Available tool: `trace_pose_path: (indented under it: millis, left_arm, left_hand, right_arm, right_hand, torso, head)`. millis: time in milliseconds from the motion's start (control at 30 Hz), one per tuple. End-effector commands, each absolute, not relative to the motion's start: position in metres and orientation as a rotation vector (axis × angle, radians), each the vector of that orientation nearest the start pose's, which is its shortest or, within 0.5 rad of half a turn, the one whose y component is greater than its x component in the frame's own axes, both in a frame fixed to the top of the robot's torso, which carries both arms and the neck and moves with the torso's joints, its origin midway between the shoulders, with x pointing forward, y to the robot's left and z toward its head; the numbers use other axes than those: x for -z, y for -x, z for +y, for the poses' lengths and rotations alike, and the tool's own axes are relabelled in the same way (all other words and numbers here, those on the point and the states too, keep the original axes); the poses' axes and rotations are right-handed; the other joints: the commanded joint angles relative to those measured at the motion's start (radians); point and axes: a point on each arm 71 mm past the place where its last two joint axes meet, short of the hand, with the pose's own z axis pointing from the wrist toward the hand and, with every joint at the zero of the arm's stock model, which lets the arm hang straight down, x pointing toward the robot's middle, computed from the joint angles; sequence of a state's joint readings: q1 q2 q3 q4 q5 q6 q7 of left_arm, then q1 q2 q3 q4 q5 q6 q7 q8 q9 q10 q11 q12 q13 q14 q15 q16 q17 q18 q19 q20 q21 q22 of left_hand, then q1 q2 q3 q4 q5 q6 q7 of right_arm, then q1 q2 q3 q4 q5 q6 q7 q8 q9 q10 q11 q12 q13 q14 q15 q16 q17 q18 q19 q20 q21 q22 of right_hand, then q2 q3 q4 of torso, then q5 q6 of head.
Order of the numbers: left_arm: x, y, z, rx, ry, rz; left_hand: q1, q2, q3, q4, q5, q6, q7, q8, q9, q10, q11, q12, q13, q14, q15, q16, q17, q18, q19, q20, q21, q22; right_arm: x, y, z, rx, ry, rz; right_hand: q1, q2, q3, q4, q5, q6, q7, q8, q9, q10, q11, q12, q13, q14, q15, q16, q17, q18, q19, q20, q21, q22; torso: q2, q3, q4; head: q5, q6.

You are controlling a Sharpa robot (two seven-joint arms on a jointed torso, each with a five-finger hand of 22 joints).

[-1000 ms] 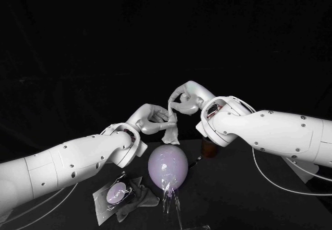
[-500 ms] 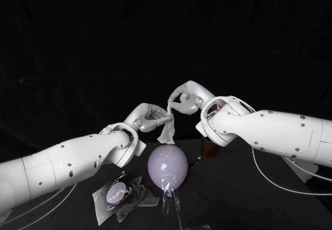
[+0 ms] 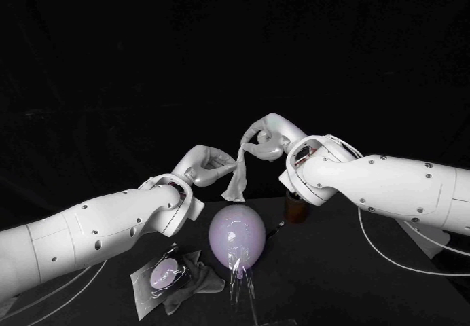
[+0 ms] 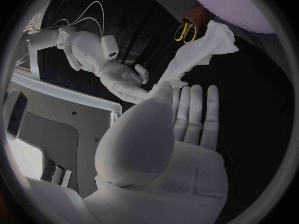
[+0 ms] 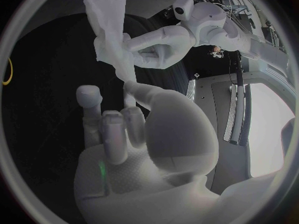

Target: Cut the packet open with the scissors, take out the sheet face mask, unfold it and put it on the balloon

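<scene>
A crumpled white sheet mask (image 3: pixel 236 179) hangs as a narrow strip just above the lilac balloon (image 3: pixel 237 235), which stands mid-table. My right hand (image 3: pixel 263 140) pinches the strip's top end. My left hand (image 3: pixel 210 167) pinches it a little lower, from the side. The left wrist view has the mask (image 4: pixel 201 49) running from my left hand's (image 4: pixel 167 149) thumb tip toward the balloon (image 4: pixel 239 5). In the right wrist view my right hand (image 5: pixel 127 134) holds the mask (image 5: pixel 109 32) at its fingertips. The opened packet (image 3: pixel 161 275) lies flat at the front left.
Yellow-handled scissors (image 4: pixel 185 31) stand in a brown holder (image 3: pixel 295 209) just right of the balloon, under my right forearm. A clear film (image 3: pixel 240 288) trails from the balloon's near end toward the table's front edge.
My left hand has shifted slightly sideways with the mask. The strip's lower end still hangs just above the balloon.
</scene>
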State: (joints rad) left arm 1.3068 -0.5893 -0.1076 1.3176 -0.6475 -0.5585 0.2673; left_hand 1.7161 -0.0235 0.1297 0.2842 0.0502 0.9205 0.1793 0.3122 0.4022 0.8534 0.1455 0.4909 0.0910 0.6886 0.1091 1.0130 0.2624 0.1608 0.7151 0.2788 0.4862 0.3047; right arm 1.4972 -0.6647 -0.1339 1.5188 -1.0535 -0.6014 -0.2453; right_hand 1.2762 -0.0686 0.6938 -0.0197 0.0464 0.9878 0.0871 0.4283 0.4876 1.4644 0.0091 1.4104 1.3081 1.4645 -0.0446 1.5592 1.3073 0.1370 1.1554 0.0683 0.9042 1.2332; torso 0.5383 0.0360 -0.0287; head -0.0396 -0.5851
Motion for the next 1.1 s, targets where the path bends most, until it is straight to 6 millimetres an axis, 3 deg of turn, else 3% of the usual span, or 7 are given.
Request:
trace_pose_path:
  millis: [33, 533, 833, 1100]
  left_arm:
    - [0.146, -0.532, 0.137, 1.184, 0.414, 1.402]
    - [0.148, -0.532, 0.135, 1.192, 0.427, 1.435]
    - [0.146, -0.527, 0.129, 1.228, 0.380, 1.436]
    - [0.146, -0.526, 0.127, 1.239, 0.363, 1.443]
  left_hand:
    - [0.012, -0.008, 0.020, 0.002, -0.002, 0.010, 0.002, 0.003, -0.006, 0.013, 0.001, -0.011, -0.008, 0.009, 0.001, -0.008, -0.002, 0.018, 0.001, -0.005, -0.003, 0.000]
    - [-0.022, -0.043, 0.035, 0.008, -0.002, 0.007, 0.007, -0.005, -0.021, 0.024, 0.006, -0.028, -0.021, 0.016, 0.005, -0.006, -0.002, 0.017, -0.001, -0.003, -0.002, 0.001]
    - [-0.136, -0.118, -0.036, 0.007, -0.003, -0.036, 0.020, -0.037, -0.047, 0.027, 0.012, -0.028, -0.020, 0.014, 0.011, 0.002, 0.003, 0.016, -0.006, 0.003, -0.017, -0.009]
    - [-0.138, -0.119, -0.069, 0.001, -0.002, -0.110, 0.037, -0.084, -0.076, -0.008, 0.027, -0.031, -0.018, -0.010, 0.024, 0.001, 0.005, 0.014, -0.013, 0.006, -0.038, -0.023]
  right_arm:
    - [0.063, -0.517, -0.133, -0.811, -0.211, 1.399]
    - [0.063, -0.516, -0.131, -0.817, -0.205, 1.402]
    - [0.063, -0.516, -0.130, -0.816, -0.205, 1.402]
    - [0.063, -0.515, -0.128, -0.824, -0.201, 1.403]
  right_hand:
    - [-0.004, 0.006, 0.004, 0.000, 0.003, 0.021, -0.011, 0.044, 0.027, 0.044, -0.009, 0.006, 0.136, 0.098, -0.008, 0.004, 0.239, 0.006, 0.004, 0.000, 0.006, 0.001]
    - [-0.005, 0.005, 0.004, -0.001, 0.002, 0.021, -0.011, 0.043, 0.027, 0.044, -0.009, 0.006, 0.135, 0.098, -0.008, 0.004, 0.240, 0.006, 0.004, 0.000, 0.005, 0.001]
    - [-0.005, 0.005, 0.004, -0.001, 0.002, 0.021, -0.011, 0.043, 0.027, 0.044, -0.009, 0.006, 0.135, 0.098, -0.008, 0.004, 0.240, 0.006, 0.004, 0.000, 0.005, 0.001]
    - [-0.005, 0.005, 0.004, -0.001, 0.002, 0.021, -0.011, 0.043, 0.027, 0.044, -0.009, 0.006, 0.135, 0.098, -0.008, 0.004, 0.240, 0.006, 0.004, 0.000, 0.005, 0.001]
  torso:
    - [0.000, 0.0004, 0.0000]
    - [0.000, 0.0001, -0.0004]
    - [0.000, 0.0001, 0.0000]
    - [0.000, -0.0004, -0.0003]
  head:
    - [0.000, -0.001]
    - [0.002, -0.001]
    - [0.002, -0.001]
    - [0.001, -0.001]
